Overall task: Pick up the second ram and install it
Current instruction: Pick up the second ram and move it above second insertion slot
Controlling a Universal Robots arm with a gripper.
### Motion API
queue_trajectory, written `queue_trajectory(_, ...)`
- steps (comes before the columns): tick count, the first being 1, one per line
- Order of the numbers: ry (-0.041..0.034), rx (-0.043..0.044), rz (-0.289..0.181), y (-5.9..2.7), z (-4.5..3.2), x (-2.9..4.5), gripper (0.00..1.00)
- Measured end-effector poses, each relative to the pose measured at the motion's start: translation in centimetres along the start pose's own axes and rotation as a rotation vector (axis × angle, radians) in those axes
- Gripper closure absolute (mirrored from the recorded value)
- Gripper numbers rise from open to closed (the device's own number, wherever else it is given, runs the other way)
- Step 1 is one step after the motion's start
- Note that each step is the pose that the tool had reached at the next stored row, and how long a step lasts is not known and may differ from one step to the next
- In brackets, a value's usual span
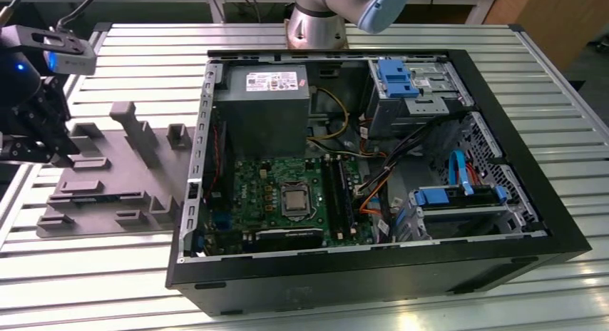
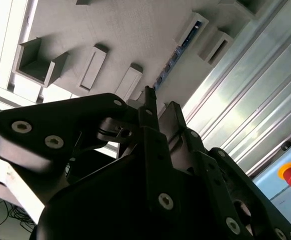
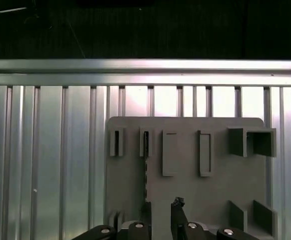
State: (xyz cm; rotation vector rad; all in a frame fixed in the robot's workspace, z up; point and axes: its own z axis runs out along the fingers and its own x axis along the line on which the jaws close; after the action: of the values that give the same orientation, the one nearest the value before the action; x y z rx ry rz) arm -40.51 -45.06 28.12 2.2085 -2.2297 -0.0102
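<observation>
My pincer (image 3: pixel 163 202) hangs spread over the grey holder (image 3: pixel 215 190), close to the second ram (image 3: pixel 145 175) standing edgewise in it.

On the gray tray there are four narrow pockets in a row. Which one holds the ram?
The short pocket in line with the tool: the second ram, a thin strip, runs from it toward the tool. The two longer pockets look empty.

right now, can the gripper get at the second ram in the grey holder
Probably yes. The second ram stands on edge in the grey holder with its top edge bare, and the gripper hangs close above it with its jaws apart. Nothing lies between them.
</observation>
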Motion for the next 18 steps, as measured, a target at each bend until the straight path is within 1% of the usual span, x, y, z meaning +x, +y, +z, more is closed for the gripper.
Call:
queue_trajectory(3, -0.0001, 0.0006, 0.000, 0.02, 0.46, 0.02, 0.70)
queue_trajectory(5, 0.0000, 0.0005, 0.000, 0.03, 0.62, 0.03, 0.70)
queue_trajectory(14, -0.0001, 0.0006, 0.000, 0.05, 0.77, 0.03, 0.70)
queue_trajectory(18, -0.0001, 0.0006, 0.000, 0.08, 1.00, 0.11, 0.70)
